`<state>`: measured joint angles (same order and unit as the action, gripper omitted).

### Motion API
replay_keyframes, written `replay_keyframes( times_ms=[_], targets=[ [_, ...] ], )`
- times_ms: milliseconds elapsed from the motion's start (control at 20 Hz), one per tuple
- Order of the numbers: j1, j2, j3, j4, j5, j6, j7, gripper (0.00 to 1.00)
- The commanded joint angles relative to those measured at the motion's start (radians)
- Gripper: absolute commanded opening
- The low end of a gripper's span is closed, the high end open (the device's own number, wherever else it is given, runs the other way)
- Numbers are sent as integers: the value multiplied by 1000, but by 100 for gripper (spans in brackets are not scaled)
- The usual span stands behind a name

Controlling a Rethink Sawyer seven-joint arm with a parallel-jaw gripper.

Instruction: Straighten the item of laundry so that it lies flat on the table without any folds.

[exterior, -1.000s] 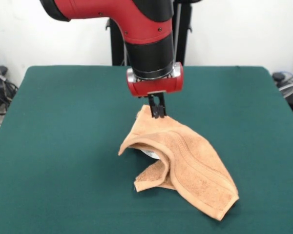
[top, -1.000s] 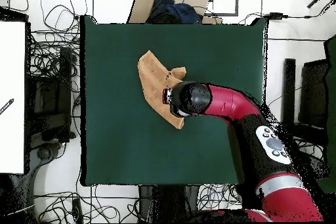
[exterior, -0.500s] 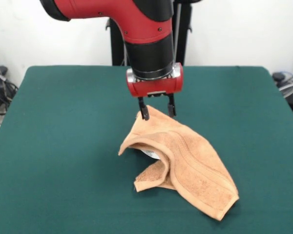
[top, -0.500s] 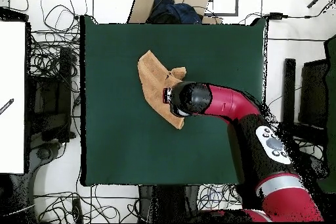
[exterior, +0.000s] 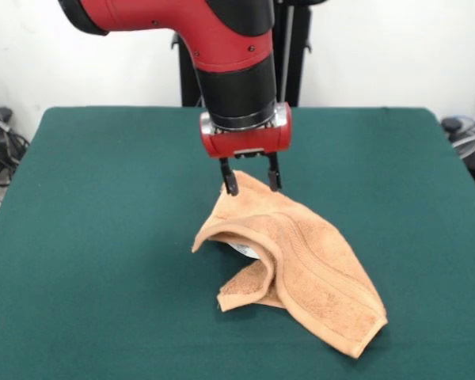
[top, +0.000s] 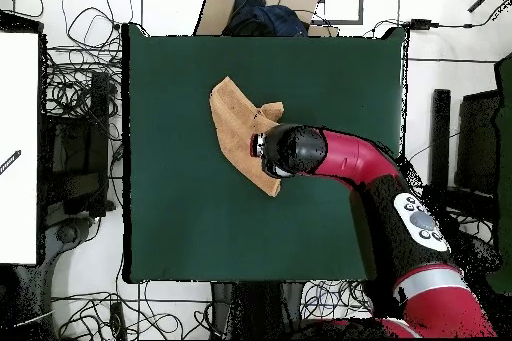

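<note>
One terry towel [exterior: 301,273] rumpled; gripper [exterior: 252,180] spread above.

Crumpled towel [exterior: 301,273] on green table [exterior: 95,237]

A glossy red arm [exterior: 182,24] is seen, its casing dotted with small dark screws. Below it a black cylindrical wrist section [exterior: 236,87] is ringed by a silver band and capped by a rounded red housing [exterior: 245,140]. Two thin black fingers [exterior: 229,180] are fitted beneath. In the overhead view a grey panel with round buttons [top: 425,222] is carried on a black link.
</note>
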<state>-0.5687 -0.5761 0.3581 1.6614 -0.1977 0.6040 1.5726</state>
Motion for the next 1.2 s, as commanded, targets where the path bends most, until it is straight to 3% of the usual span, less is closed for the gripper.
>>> replay_keyframes(
  times_ms=[50, 600, 850, 1200],
  targets=[
    [-23, 95, 57, 28, 66, 64, 71, 100],
    [-50, 189, 74, -16, 65, 20, 32, 100],
    [3, 114, 16, -103, -20, 66, -12, 100],
    [17, 87, 7, -165, -49, 121, -58, 100]
  ],
)
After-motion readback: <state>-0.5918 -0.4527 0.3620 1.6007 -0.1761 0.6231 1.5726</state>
